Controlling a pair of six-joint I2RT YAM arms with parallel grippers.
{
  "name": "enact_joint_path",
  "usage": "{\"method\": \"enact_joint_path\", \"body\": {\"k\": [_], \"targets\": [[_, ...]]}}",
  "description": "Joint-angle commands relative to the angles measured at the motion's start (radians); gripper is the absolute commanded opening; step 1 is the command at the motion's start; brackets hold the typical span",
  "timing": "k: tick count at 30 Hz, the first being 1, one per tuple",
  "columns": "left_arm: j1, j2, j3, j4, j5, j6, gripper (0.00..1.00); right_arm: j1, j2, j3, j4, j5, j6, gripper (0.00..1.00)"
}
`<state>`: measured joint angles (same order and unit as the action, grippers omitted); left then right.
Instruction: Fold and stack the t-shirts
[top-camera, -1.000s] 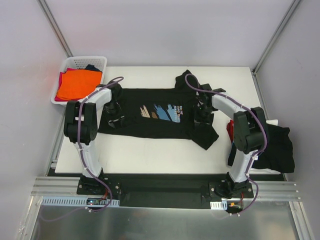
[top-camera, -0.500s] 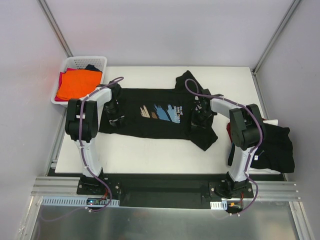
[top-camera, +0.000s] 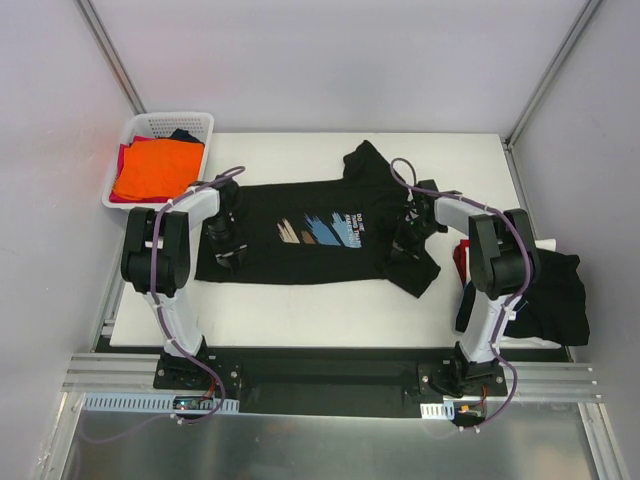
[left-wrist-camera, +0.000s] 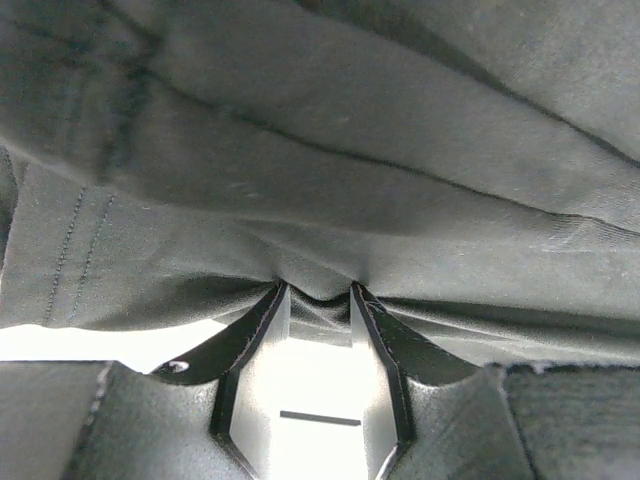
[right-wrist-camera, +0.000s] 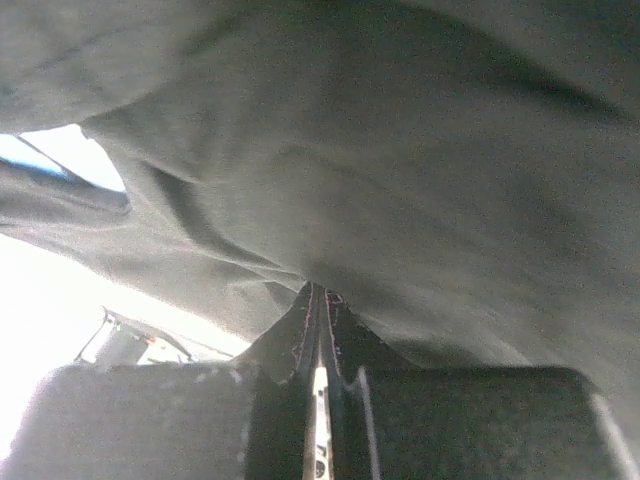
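Both ends of the black t-shirt (top-camera: 290, 262), spread across the table (top-camera: 300, 320), have a gripper at them: left gripper (left-wrist-camera: 318, 292) jaws are parted at its hem, right gripper (right-wrist-camera: 320, 290) jaws press together on cloth near a sleeve

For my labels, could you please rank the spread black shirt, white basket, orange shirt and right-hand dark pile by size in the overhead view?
1. The spread black shirt.
2. The dark pile and the white basket look about alike; the right arm hides part of the pile.
3. The orange shirt.
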<state>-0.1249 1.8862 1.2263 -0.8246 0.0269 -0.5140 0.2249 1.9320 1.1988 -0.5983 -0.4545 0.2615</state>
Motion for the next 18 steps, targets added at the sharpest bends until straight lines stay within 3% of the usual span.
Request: {"method": "enact_joint_path", "body": {"k": [1, 18], "targets": [[-0.015, -0.01, -0.039, -0.021, -0.007, -0.02, 0.31, -0.038, -0.063, -0.028, -0.078, 0.128, -0.004, 0.01], [-0.094, 0.045, 0.025, -0.031, 0.013, -0.066, 0.31, -0.088, -0.232, -0.223, -0.179, 0.231, 0.033, 0.01]]}}
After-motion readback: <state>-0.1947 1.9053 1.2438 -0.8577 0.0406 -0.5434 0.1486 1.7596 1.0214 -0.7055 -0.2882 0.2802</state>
